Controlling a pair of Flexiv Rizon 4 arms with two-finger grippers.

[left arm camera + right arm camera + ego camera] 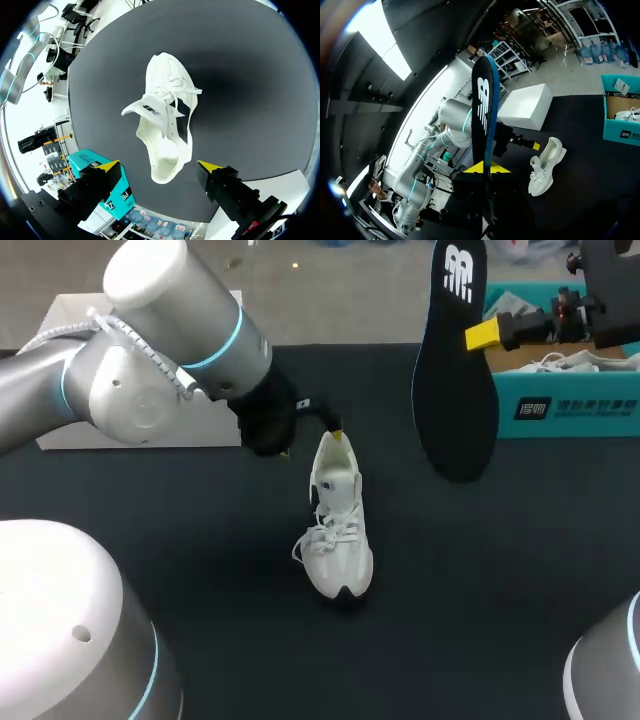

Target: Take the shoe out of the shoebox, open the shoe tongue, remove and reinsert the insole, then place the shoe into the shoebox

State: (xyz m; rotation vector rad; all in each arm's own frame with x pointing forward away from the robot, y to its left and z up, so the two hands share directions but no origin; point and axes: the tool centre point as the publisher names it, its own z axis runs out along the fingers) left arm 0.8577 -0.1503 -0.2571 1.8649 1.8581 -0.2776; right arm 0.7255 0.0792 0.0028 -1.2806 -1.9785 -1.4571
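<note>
Head view: set high behind arms, aimed down on surface (pixel 200 540); whole scene taken in from afar.
Left wrist view: aimed straight down; shoe (pixel 165 125) seen near, from above.
Right wrist view: held high, aimed across surface toward left arm (pixel 452 117); insole (pixel 482 115) seen very near.
Shoe, box (pixel 560 410) shared by all three.

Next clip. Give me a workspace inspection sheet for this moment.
Surface: black table top.
Job's things: white shoe upright on the table, tongue lifted; black insole out of the shoe, held in the air; teal shoebox open, far right.
Clutter: white box, far left.
Grippers: left gripper open, fingers either side of the shoe's heel; right gripper shut on the insole.
Cables: white cable tied along the left arm.
Surroundings: chairs, shelves, water jugs and a person beyond the table.
</note>
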